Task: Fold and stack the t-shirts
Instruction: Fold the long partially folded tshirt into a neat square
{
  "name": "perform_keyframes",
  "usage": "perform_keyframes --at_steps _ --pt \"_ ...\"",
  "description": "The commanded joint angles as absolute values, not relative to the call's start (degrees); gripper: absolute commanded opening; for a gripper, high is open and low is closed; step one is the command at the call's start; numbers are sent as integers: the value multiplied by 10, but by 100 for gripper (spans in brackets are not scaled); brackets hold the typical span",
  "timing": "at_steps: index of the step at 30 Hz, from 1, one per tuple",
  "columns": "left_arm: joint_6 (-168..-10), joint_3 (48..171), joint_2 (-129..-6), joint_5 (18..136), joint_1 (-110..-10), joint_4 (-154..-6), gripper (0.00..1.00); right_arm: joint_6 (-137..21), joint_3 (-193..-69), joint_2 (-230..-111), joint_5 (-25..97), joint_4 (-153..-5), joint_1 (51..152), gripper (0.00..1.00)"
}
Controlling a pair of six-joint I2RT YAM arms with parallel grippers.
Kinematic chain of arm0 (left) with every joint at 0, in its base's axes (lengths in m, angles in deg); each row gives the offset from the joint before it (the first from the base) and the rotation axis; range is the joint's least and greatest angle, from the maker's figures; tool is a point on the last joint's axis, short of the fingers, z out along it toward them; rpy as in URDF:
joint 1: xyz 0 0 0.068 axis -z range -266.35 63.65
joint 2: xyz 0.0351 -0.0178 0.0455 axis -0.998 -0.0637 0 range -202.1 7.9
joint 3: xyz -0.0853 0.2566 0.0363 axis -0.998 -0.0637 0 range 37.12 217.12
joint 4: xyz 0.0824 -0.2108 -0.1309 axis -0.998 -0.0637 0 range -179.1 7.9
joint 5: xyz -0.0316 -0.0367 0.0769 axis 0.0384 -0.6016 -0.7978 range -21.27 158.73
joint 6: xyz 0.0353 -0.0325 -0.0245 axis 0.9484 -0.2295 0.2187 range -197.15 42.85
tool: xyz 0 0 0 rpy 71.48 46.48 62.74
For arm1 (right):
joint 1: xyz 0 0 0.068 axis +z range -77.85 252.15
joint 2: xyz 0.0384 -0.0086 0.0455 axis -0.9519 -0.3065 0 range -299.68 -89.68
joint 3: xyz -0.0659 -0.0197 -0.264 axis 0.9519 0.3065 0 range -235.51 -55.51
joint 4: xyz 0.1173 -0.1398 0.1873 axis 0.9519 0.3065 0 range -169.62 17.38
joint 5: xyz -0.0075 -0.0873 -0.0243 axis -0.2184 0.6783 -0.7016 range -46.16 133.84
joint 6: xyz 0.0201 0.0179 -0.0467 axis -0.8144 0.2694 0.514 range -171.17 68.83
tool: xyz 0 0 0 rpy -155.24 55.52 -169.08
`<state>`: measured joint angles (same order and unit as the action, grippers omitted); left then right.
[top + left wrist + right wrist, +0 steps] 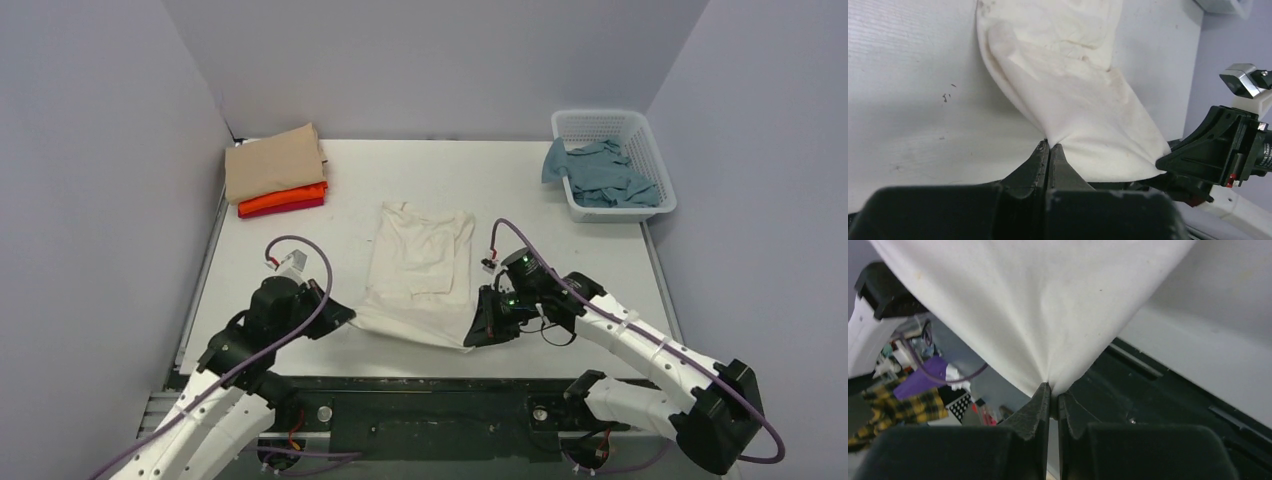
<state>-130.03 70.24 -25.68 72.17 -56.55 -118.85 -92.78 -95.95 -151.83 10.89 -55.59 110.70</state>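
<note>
2 hands (350,318) (468,340) pinch corners of the cream t-shirt (420,262).

No text, label, brand, number or sign can be read in any of the views. The large cream cloth t-shirt (420,270) shows only plain fabric with no legible print. The small black-and-white checkered panel (960,403) low in the right wrist view is too blurred to read.

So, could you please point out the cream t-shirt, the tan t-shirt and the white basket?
cream t-shirt (420,262), top external view, middle of the cloth.
tan t-shirt (272,165), top external view, its folded top face.
white basket (622,212), top external view, its near wall.
</note>
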Motion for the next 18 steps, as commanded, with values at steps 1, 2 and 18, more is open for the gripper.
perform_keyframes --at_steps 1,2,18 --pt "-1316 721 -170 726 -567 -1290 0 -904 -992 -1481 16 -413 1143 0" --pt "-1317 724 -144 731 -566 -1293 0 -912 -992 -1471 10 -412 1149 0" --pt "-1279 787 -222 676 -567 -1186 0 -848 -1056 -1519 27 -426 1048 0"
